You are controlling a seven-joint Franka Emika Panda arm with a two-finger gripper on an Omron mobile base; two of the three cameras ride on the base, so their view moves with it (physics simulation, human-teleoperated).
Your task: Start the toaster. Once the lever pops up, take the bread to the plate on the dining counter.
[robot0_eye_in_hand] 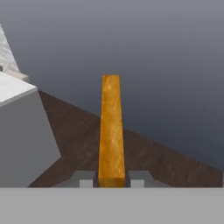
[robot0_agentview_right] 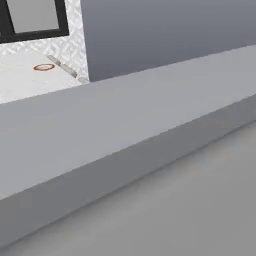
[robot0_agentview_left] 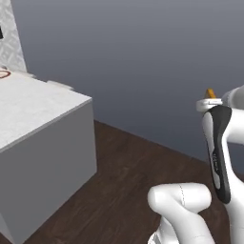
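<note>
2 dark fingertips [robot0_eye_in_hand: 86, 179] pressed against either side of the bread [robot0_eye_in_hand: 111, 131], seen edge-on in the hand view as a tall golden-orange slab standing up from between them. Jaws clamped on the bread, held in the air over the dark wood floor [robot0_eye_in_hand: 144, 157], well clear of the grey block with the white top at the left. Same slice glimpsed in the left base view as a small orange corner [robot0_agentview_left: 210, 93] poking above the white hand at the right edge. Dining table [robot0_agentview_left: 28, 102] at the left of that view, white top with grey sides. Plate [robot0_agentview_right: 44, 67] far off on that white top in the right base view, a small red-orange ring near the patterned wall.
</note>
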